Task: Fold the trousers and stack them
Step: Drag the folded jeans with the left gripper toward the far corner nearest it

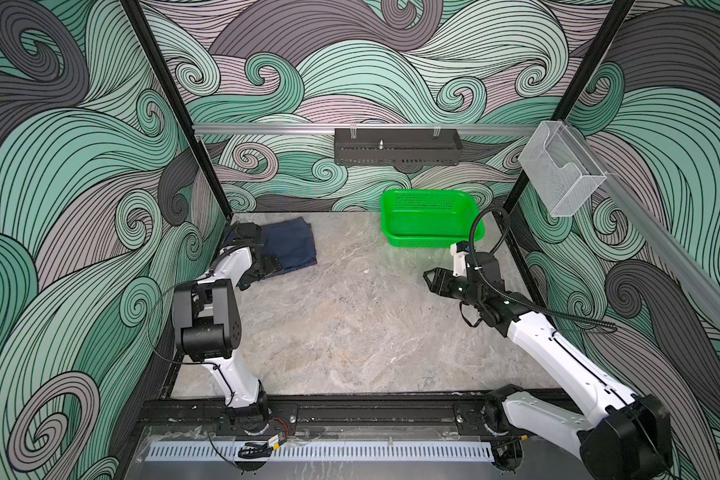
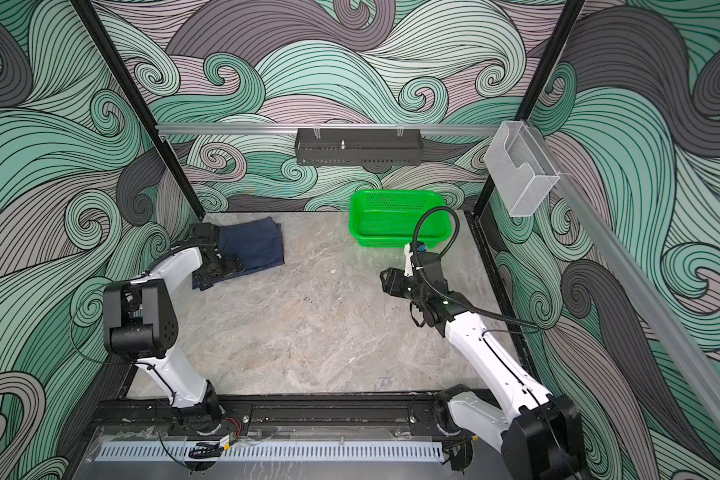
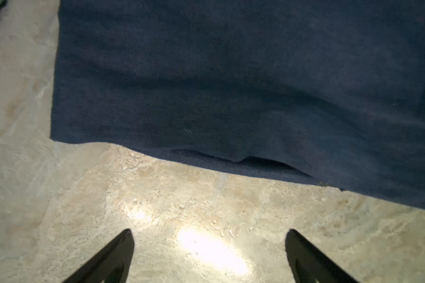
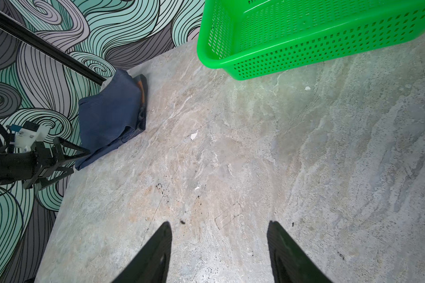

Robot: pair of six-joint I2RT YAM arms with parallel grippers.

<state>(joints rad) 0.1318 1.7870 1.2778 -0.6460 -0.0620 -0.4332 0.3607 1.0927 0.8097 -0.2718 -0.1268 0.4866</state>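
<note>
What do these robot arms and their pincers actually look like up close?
The left arm and right arm have glossy white shells between chunky black joints. A ribbed black cable loops over the right one, with small green lights near its wrist. The left gripper and right gripper each end in two slim, black, pointed fingers.

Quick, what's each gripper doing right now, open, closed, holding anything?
Left gripper: open, empty, just short of the folded dark navy denim trousers.
Right gripper: open, empty, over the grey marble-patterned tabletop.
</note>
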